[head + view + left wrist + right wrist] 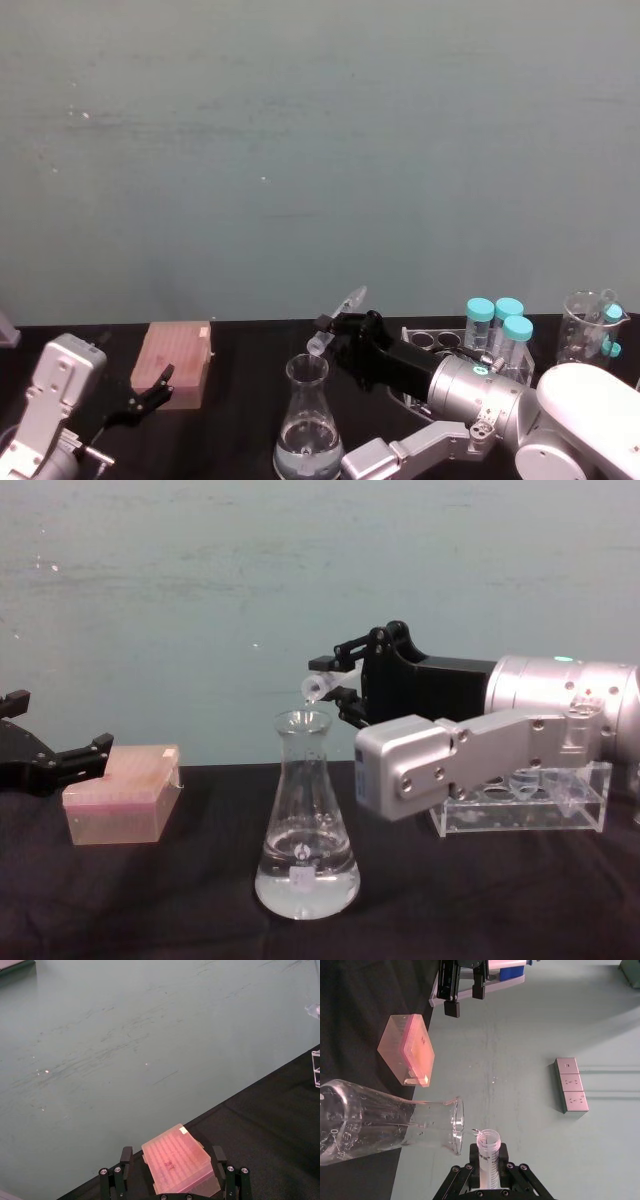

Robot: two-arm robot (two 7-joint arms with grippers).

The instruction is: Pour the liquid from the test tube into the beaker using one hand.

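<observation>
The black-covered desk (180, 900) is spread across the foreground, in front of a pale green wall. From the right, the right gripper (335, 685) is reached in above the desk and is closed on the test tube (316, 687). The beaker (306, 820) is stood upright near the middle of the desk, directly under that gripper. A clear tube rack (520, 800) is set behind the right arm, and a pink box (120, 795) is placed well apart on the left. The left gripper (171, 1156) is held idle just beside that box, with its fingers spread wide and nothing between them.

The test tube is tipped mouth-down, tapered tip raised, and its ringed rim is held just above the beaker's mouth, at the right side of the rim rather than over the centre. The liquid (306, 890) is seen pooled in the beaker's wide base; how much is left in the tube cannot be told.

Because the neck is narrow and the tube's mouth is offset, any remaining liquid could be run down the outside of the glass or dripped onto the desk. If the tube were lowered or swung, the rim could be struck and the beaker tipped. A smooth plastic tube held around its body could also be let slip
</observation>
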